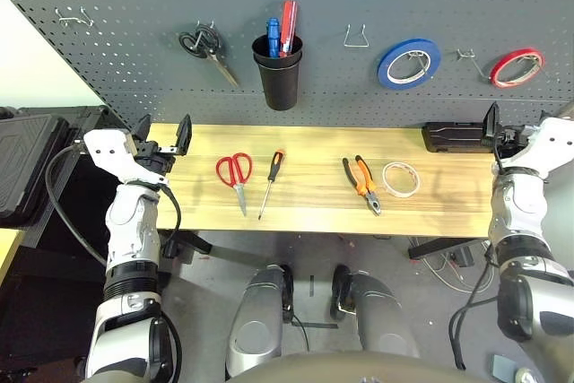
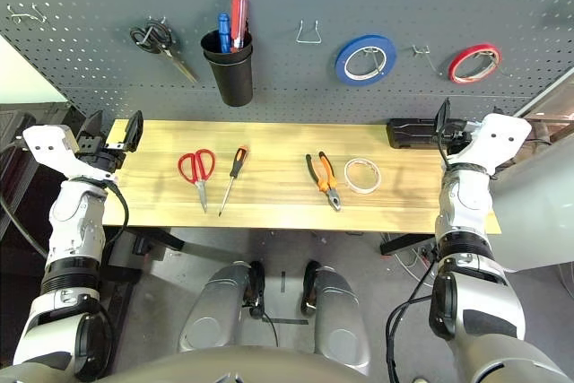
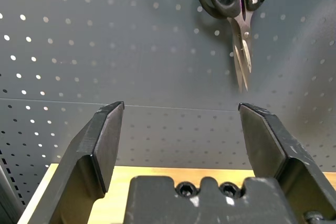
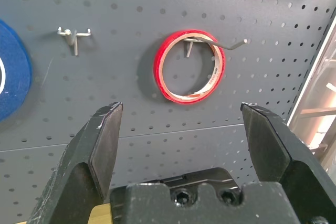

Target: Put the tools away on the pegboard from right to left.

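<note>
We judge the task not yet begun: all 4 tools lie on the tabletop [image 1: 448,213] between our 2 hands. Nearest our right hand [image 1: 495,127] sits the white tape roll [image 1: 400,178], then the pliers [image 1: 362,183], the screwdriver [image 1: 271,181], and the red-handled scissors [image 1: 235,175] closest to our left hand [image 1: 163,138]. Both hands hover wide and hold nothing, facing the pegboard [image 1: 117,51] ahead. A bare hook [image 1: 357,37] waits there. By the order, the tape roll goes first
</note>
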Robot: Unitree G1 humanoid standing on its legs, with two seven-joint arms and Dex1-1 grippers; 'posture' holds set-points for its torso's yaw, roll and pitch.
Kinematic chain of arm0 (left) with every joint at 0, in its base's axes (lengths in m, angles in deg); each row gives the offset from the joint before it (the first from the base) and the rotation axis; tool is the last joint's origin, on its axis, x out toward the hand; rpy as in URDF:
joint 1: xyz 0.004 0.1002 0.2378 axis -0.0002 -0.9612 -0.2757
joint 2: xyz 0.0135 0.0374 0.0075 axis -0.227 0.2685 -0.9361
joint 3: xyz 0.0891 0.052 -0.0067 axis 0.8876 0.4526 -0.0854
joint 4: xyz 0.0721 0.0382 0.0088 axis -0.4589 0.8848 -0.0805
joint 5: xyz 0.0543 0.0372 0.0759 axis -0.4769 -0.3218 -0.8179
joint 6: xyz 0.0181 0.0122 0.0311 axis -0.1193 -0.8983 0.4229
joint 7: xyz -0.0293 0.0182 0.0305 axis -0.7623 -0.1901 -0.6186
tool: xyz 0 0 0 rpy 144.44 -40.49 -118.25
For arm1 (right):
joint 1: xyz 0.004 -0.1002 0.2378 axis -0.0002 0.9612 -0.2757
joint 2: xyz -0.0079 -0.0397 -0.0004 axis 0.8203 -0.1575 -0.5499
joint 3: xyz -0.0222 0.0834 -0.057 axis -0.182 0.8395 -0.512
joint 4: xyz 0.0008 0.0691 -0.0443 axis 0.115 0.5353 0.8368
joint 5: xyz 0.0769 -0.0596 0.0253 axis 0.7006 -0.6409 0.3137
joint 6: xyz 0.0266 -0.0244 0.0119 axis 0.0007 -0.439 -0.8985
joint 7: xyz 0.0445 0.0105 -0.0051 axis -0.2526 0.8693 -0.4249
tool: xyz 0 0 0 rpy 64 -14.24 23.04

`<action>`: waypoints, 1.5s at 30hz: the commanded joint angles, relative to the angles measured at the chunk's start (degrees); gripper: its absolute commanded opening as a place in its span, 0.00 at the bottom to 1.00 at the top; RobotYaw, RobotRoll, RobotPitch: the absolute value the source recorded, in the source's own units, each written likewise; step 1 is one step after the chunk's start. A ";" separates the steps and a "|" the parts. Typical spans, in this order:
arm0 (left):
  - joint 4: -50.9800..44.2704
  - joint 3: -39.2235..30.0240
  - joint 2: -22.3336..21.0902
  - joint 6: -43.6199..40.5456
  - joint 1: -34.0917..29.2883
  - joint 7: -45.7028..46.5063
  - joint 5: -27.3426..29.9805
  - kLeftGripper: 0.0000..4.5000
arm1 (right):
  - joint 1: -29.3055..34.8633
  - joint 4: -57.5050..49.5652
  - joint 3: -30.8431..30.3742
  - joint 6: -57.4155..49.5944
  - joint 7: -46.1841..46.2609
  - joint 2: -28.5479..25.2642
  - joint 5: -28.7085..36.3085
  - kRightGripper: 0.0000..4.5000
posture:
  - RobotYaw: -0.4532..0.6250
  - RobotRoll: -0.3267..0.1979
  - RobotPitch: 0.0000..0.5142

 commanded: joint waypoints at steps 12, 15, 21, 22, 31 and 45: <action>-3.29 2.14 0.54 -2.98 -2.93 -0.58 -1.19 0.99 | -0.03 0.87 -0.73 -6.35 0.10 -1.42 -1.58 1.00 | 0.62 0.62 0.28; -7.41 4.54 0.61 -6.46 -4.14 -2.29 -0.80 0.99 | 0.50 0.40 -1.38 -10.90 -0.72 -2.34 -2.42 1.00 | 0.62 0.62 0.29; -16.49 11.29 -0.68 -15.08 -7.04 -6.88 -1.18 0.99 | 1.64 0.67 -3.42 -18.63 -4.87 -6.02 -4.25 1.00 | 0.62 0.62 0.30; -17.94 12.61 -0.97 -16.37 -7.40 -7.70 -1.42 0.99 | 1.94 0.84 -3.96 -19.51 -5.87 -6.75 -4.69 1.00 | 0.62 0.62 0.30; -25.69 24.01 -5.51 -21.46 -9.63 -15.47 -6.34 0.99 | 2.12 2.11 -6.26 -28.55 -14.82 -11.88 -6.05 1.00 | 0.60 0.62 0.33; -22.61 29.42 -7.10 -16.82 -8.27 -19.30 -13.05 0.99 | -1.26 2.06 -17.86 -32.19 -37.60 -17.65 -13.41 1.00 | 0.57 0.62 0.37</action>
